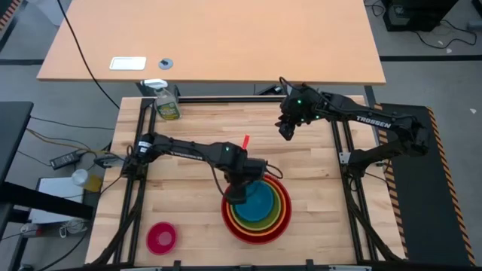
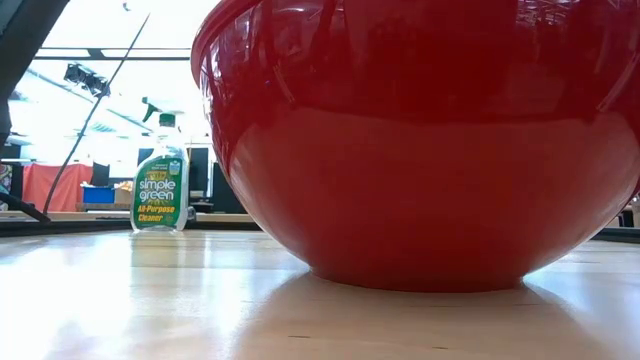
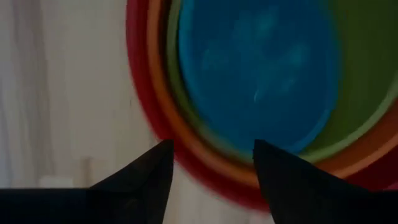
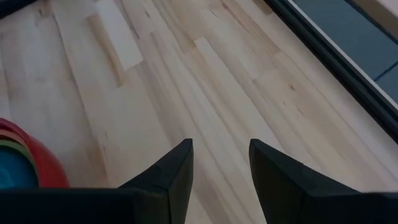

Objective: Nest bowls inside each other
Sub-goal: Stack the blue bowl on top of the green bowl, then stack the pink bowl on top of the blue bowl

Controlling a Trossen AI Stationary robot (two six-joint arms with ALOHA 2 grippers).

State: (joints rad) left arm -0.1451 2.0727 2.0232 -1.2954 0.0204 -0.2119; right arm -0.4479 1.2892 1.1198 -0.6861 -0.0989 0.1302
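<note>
Near the table's front, the big red bowl (image 1: 256,213) holds the orange, yellow-green and blue bowls (image 3: 261,68) nested inside it. The small pink bowl (image 1: 161,237) stands alone on its base at the front left. My left gripper (image 3: 211,155) hovers open above the stack's left rim, pointing down, with nothing between its fingers. My right gripper (image 4: 221,155) waits open above the far right of the table (image 4: 205,74), over bare wood. In the low view the red bowl (image 2: 420,140) fills the picture, resting on its base.
A green spray bottle (image 1: 167,102) stands at the table's far left corner, seen also as the spray bottle (image 2: 162,185) in the low view. A small red strip is fixed to my left arm near its wrist. A wooden desk (image 1: 211,38) lies beyond the far edge. Bare wood spreads between the bowls.
</note>
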